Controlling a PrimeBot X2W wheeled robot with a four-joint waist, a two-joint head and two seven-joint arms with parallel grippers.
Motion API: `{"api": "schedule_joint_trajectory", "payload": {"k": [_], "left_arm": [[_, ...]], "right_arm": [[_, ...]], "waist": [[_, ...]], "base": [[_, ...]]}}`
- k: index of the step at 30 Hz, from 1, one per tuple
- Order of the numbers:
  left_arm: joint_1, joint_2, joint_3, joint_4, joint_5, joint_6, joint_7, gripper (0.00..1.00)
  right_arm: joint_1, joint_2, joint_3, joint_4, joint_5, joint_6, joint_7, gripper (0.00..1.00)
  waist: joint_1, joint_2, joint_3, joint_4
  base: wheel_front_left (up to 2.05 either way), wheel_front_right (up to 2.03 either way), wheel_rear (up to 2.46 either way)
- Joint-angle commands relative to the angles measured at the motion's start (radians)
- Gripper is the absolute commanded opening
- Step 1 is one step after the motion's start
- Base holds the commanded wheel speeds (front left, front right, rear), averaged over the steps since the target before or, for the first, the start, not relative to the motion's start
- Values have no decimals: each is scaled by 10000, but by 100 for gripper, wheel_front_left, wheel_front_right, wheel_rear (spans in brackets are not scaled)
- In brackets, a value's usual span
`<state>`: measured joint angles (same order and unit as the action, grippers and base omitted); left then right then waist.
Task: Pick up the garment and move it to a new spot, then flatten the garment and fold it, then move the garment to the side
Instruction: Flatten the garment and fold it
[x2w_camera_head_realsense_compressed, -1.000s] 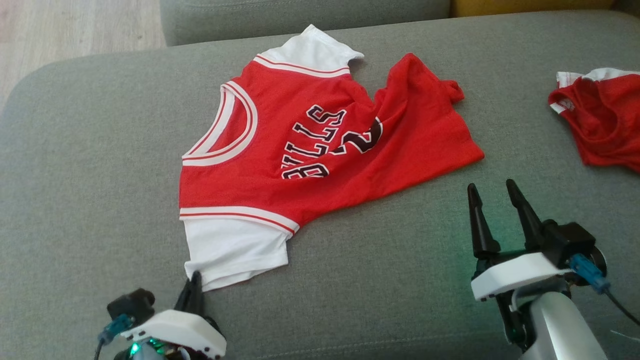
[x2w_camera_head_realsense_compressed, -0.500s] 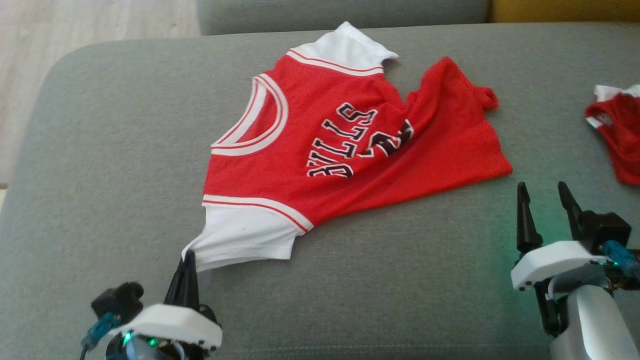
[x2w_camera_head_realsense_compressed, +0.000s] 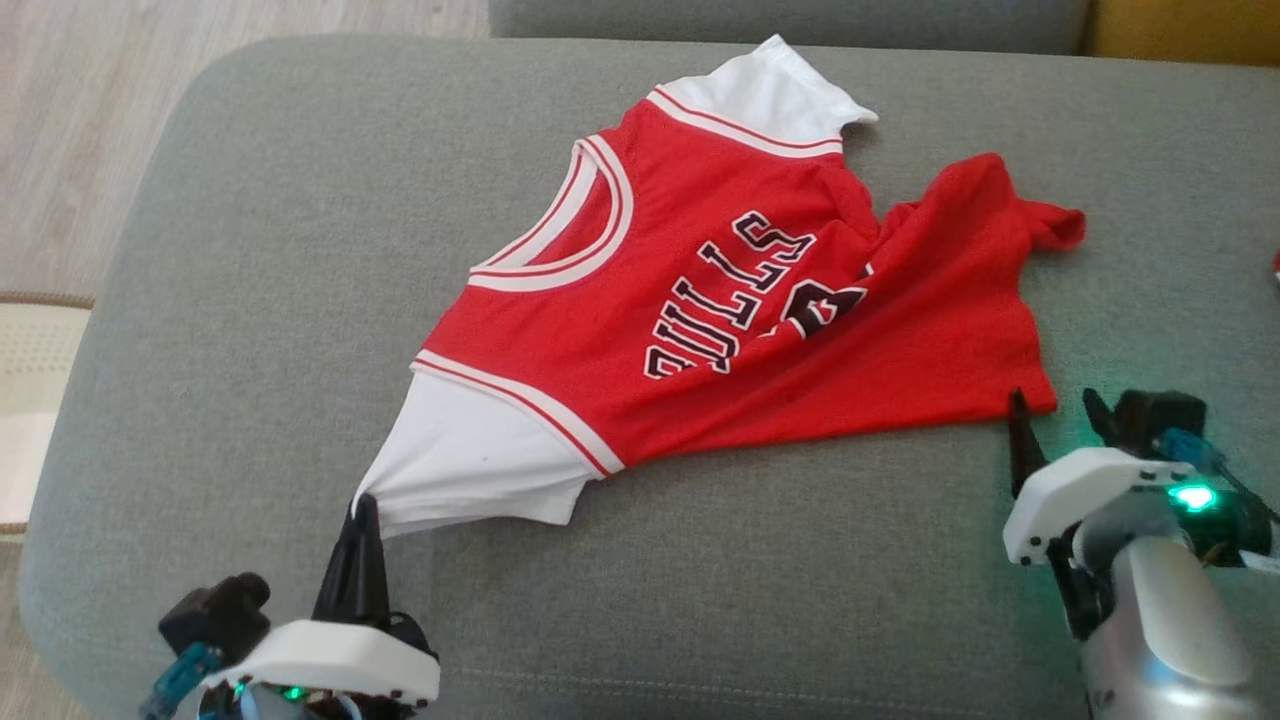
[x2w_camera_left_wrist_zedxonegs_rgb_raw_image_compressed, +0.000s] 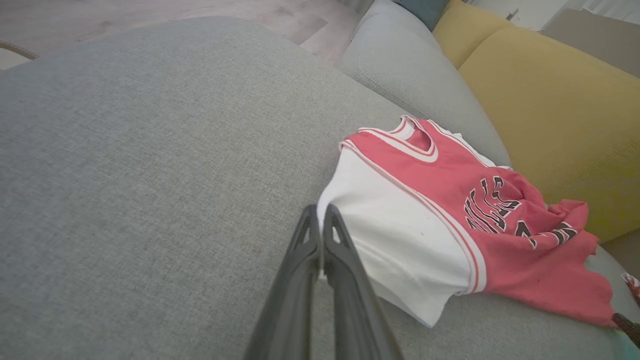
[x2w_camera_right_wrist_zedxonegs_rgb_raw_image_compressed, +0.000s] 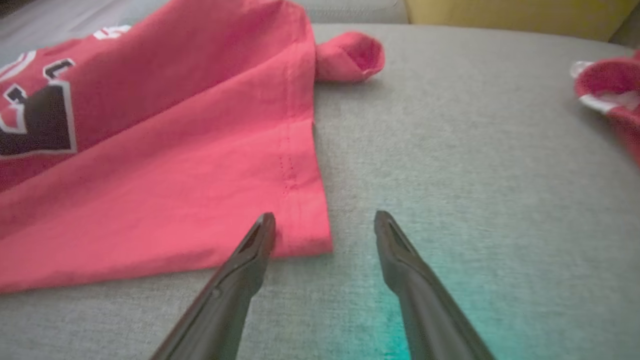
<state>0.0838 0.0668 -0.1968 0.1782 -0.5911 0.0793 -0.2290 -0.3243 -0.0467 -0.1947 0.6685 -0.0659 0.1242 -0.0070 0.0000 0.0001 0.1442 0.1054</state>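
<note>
Compared with 1 second ago, the whole head view is sitting further to the right; this is the camera turning, not the things sliding. What is really differing is the near white sleeve (x2w_camera_head_realsense_compressed: 470, 465) of the jersey (x2w_camera_head_realsense_compressed: 740, 300). Before, it was lying flat with a loose edge, and now it is being drawn out to a sharp point toward the left hand (x2w_camera_head_realsense_compressed: 362, 503). The right hand (x2w_camera_head_realsense_compressed: 1055, 400) was standing well apart from the red hem (x2w_camera_head_realsense_compressed: 1025, 350), and now its tips are sitting right at the hem's near corner.

The left hand is fully closed, its 2 fingers pressing together, and it is pinching the corner of that sleeve. The right hand is standing wide open and is holding nothing. In the right wrist view 1 finger (x2w_camera_right_wrist_zedxonegs_rgb_raw_image_compressed: 247, 265) is lying over the hem corner and the other is pointing over bare cushion beside it. Whether the finger is touching the cloth I cannot tell.

The jersey is lying on the grey sofa (x2w_camera_head_realsense_compressed: 250, 250) seat, lettering up, creased across the number. A smaller red piece (x2w_camera_right_wrist_zedxonegs_rgb_raw_image_compressed: 607, 82) is lying well apart, to the right.
</note>
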Motion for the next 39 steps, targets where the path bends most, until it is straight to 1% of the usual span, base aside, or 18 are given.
{"api": "schedule_joint_trajectory", "payload": {"k": [1,7,8,10,11,13,18,19,22,25,29,32,36,39], "left_arm": [[-81,144,246,-379,56,54,5,0],[-113,125,181,-464,43,93,-8,0],[-115,124,183,-468,41,97,-17,0],[-136,123,189,-480,39,101,-36,0],[-136,123,189,-480,39,101,-36,0],[-171,119,192,-515,39,98,-57,0],[-396,145,207,-792,83,18,-129,0],[-459,122,225,-896,-49,-45,-127,0],[-715,55,290,-1360,-512,-230,-86,0],[-1027,71,395,-1911,-711,-316,-54,0],[-1448,307,555,-2898,-792,-353,149,0],[-1752,606,759,-3875,-690,-221,358,0],[-2227,1083,1018,-5374,-425,0,753,0],[-2707,1582,1086,-6464,-20,66,1157,0]], "right_arm": [[-475,-35,220,4,-143,65,103,100],[-966,-35,475,1090,-186,65,539,100],[-1022,-35,576,1238,-139,65,616,82],[-1118,-35,799,1472,53,65,737,37],[-1118,-35,799,1472,53,65,737,37],[-1202,-37,956,1595,183,65,795,0],[-1480,-47,1404,1335,793,65,337,0],[-1527,-47,1569,1197,991,65,196,0],[-1610,-108,2142,656,1659,65,-124,0],[-1598,-302,2606,-140,2206,65,-330,0],[-1455,-686,3165,-1658,2915,65,-390,0],[-1294,-1017,3367,-3046,3298,65,-338,0],[-1010,-1259,3200,-5111,3683,65,-164,0],[-728,-1395,2870,-6692,3724,65,43,0]], "waist": [[0,-1,76,77],[0,-1,183,149],[0,-1,186,144],[0,-1,175,118],[0,-1,175,118],[0,-1,152,68],[0,-1,-46,-194],[0,-1,-96,-259],[0,-1,-285,-499],[0,-1,-510,-791],[0,-1,-798,-1201],[0,-1,-1000,-1514],[0,-1,-1195,-1836],[0,-1,-1308,-1957]], "base": [[0,0,0],[0,0,0],[0,0,0],[0,0,0],[0,0,0],[0,0,0],[0,0,0],[0,0,0],[0,0,0],[0,0,0],[0,0,0],[0,0,0],[0,0,0],[0,0,0]]}}
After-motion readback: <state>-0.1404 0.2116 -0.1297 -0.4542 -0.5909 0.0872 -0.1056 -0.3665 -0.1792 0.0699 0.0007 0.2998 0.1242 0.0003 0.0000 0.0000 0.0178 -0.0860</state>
